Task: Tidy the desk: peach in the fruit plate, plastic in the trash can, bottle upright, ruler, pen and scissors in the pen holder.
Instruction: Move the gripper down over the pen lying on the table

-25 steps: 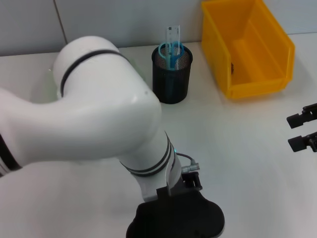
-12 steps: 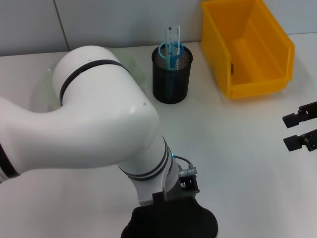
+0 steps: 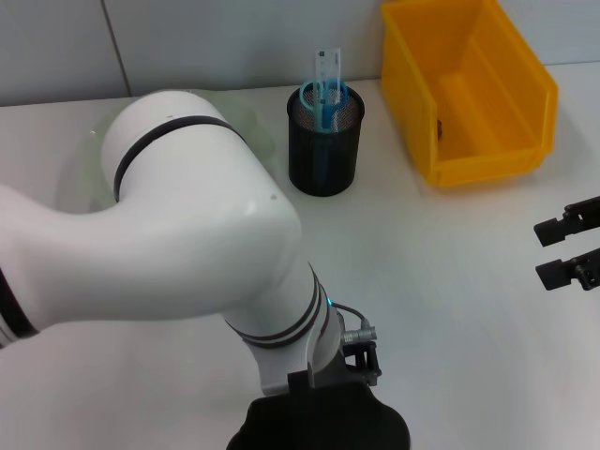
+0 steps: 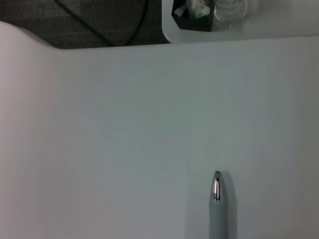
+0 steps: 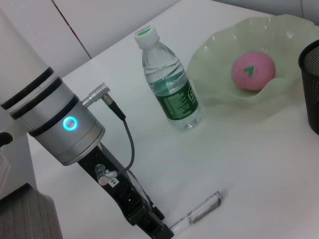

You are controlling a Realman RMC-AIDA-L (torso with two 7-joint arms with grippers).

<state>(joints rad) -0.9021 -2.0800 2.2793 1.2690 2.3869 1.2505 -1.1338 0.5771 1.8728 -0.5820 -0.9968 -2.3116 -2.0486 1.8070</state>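
Note:
The pen (image 5: 199, 214), slim and silver-grey, lies on the white desk (image 3: 450, 309); its tip (image 4: 217, 186) also shows in the left wrist view. My left gripper (image 5: 149, 221) is low over the desk at the pen's end, near the front edge (image 3: 319, 422). The bottle (image 5: 169, 82) stands upright beside the fruit plate (image 5: 219, 50), which holds the peach (image 5: 252, 70). The ruler (image 3: 327, 67) and scissors (image 3: 324, 98) stand in the pen holder (image 3: 324, 150). The trash can (image 3: 469, 94) is at the back right. Plastic is in view. My right gripper (image 3: 565, 248) hovers open at the right edge.
My left arm's large white elbow (image 3: 178, 234) hides most of the desk's left half in the head view, including much of the fruit plate. A grey cable (image 5: 127, 139) loops off the left wrist. Bare desk lies between the pen holder and my right gripper.
My left gripper has shifted slightly left and lower over the desk's front edge. My right gripper has edged a little to the left.

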